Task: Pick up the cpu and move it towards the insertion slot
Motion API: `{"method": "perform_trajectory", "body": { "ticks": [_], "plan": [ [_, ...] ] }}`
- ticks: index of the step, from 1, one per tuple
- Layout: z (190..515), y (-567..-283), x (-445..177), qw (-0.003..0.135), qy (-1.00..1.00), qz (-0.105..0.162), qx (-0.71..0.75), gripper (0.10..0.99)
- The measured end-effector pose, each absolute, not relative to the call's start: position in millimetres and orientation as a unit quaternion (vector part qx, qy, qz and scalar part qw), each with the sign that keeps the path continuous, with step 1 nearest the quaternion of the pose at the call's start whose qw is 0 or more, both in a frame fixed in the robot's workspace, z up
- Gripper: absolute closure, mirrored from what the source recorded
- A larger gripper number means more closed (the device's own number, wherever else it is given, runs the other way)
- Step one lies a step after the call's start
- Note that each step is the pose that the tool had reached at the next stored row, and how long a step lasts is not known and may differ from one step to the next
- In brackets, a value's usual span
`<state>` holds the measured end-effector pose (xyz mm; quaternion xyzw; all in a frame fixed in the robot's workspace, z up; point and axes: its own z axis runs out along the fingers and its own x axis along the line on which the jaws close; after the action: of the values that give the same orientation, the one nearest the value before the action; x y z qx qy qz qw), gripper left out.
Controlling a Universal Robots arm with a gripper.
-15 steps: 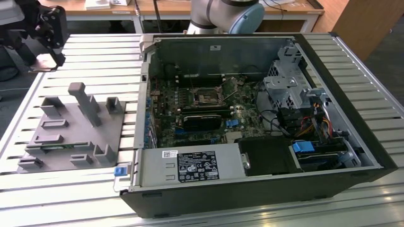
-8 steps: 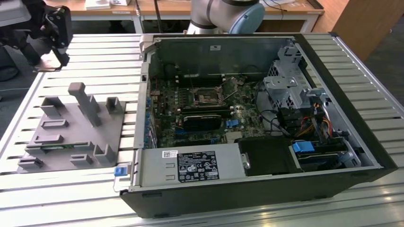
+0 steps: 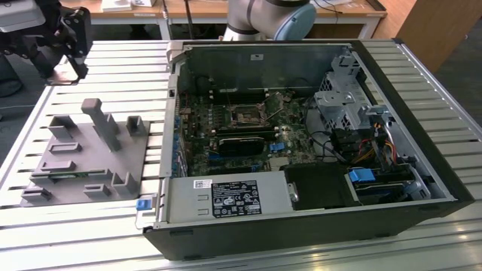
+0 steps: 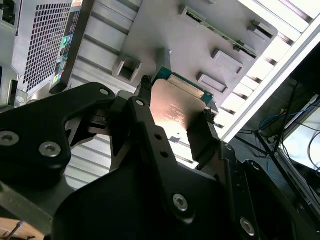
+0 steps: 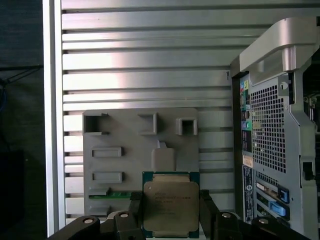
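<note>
The cpu [image 5: 170, 207] is a flat square chip with a silvery top and a green rim, held by its two opposite edges between my black fingers [image 5: 207, 212]. My gripper [image 5: 171, 215] is shut on it and hangs in the air above the grey holder tray [image 5: 125, 150]. In the second wrist view the cpu [image 4: 180, 107] sits between the fingers [image 4: 142, 102] of the gripper [image 4: 175, 117], with the tray [image 4: 190, 40] beyond it. In the exterior view my gripper [image 3: 71, 65] is at the far left rear, well apart from the insertion slot [image 3: 247, 114] on the motherboard.
The open computer case [image 3: 301, 141] lies on the slatted metal table [image 3: 75, 237], at the exterior view's right of the holder tray [image 3: 83, 158]. The case's walls rise around the motherboard, with a drive cage [image 3: 342, 107], cables and a power supply [image 3: 226, 197] inside. The robot base [image 3: 271, 20] stands behind it.
</note>
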<state>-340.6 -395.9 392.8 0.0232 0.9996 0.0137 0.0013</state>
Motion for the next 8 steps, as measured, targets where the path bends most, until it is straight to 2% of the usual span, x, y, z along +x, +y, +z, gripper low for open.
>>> {"method": "perform_trajectory", "body": {
  "ticks": [8],
  "plan": [
    [392.8,-395.7,-333.4,0.001,1.0,0.014,0.023,0.549]
  ]
}}
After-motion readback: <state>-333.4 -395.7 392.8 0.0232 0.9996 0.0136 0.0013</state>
